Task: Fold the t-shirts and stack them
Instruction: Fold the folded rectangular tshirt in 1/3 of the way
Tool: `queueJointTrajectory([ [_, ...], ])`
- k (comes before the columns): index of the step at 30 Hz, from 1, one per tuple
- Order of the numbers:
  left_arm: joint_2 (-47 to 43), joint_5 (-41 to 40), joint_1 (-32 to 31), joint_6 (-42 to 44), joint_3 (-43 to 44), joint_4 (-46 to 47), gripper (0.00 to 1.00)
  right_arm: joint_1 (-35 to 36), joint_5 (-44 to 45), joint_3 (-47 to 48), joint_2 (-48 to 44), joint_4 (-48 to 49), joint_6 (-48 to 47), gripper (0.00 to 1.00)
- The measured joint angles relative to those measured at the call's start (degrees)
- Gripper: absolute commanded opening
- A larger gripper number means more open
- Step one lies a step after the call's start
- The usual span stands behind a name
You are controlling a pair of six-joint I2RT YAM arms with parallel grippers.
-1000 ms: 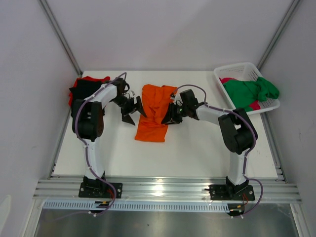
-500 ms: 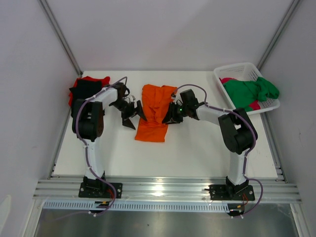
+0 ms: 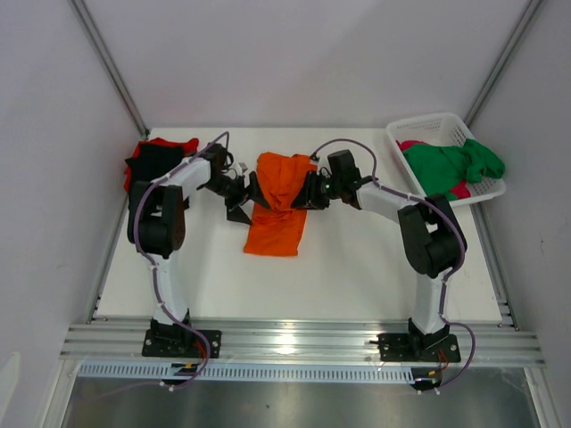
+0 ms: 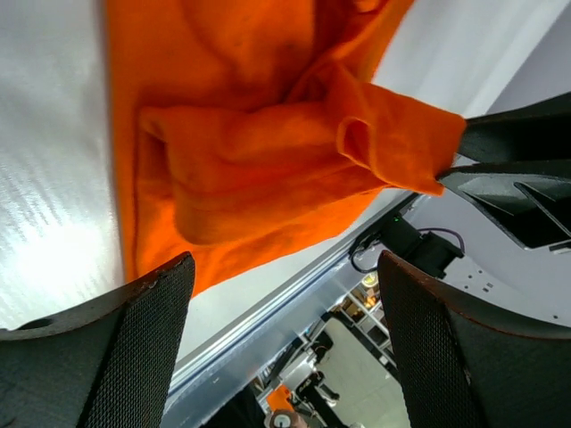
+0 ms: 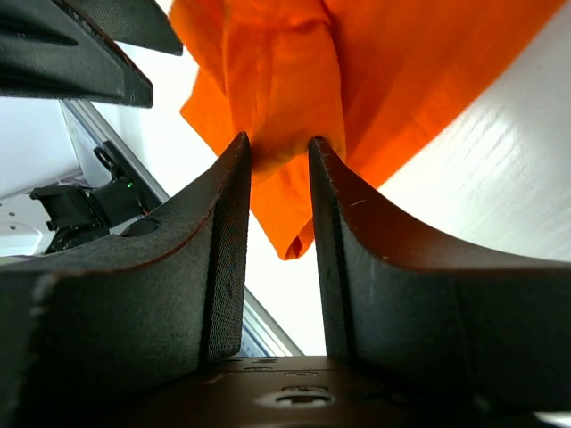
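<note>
R end effector (image 5: 278, 147) pinches orange t-shirt (image 5: 401, 71) fold; L end effector (image 4: 284, 263) wide open.

This is a robotics lab test cell, not a home or shop. Two small white-and-black arms, the left arm (image 3: 161, 223) and the right arm (image 3: 433, 236), are bolted to a ribbed aluminium rail (image 3: 294, 343) at the near edge of a plain white counter (image 3: 357, 276). Blank white panels (image 3: 303, 62) close it in on three sides, joined by bare metal struts (image 3: 111, 67). A slotted cable tray (image 3: 294, 370) runs below the rail, and exposed cables (image 3: 161, 294) trail down each arm. The only household items are props: an orange t-shirt (image 3: 277, 223) on the counter, a red and black cloth pile at the far left corner and a white plastic basket (image 3: 428, 129) of green and pink clothes at the far right corner.
</note>
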Motion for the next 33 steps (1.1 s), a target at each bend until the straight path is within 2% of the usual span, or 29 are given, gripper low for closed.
queueJointTrajectory([
  [8,-1.9,2.7,0.0,-0.7,-0.5,3.3,0.85,-0.4,-0.3,3.1,0.4,1.1,0.3,0.33],
  [21,-2.6,3.0,0.0,-0.5,-6.1,4.9,0.85,-0.4,-0.9,1.7,2.0,3.7,2.1,0.33],
  [26,-3.5,2.9,0.0,-0.5,-6.1,5.0,0.85,0.6,0.2,-3.1,-2.5,3.0,2.1,0.33],
  [33,-3.6,2.4,0.0,-0.5,-6.1,5.7,0.85,6.6,3.5,-9.4,-15.8,2.9,3.1,0.33],
])
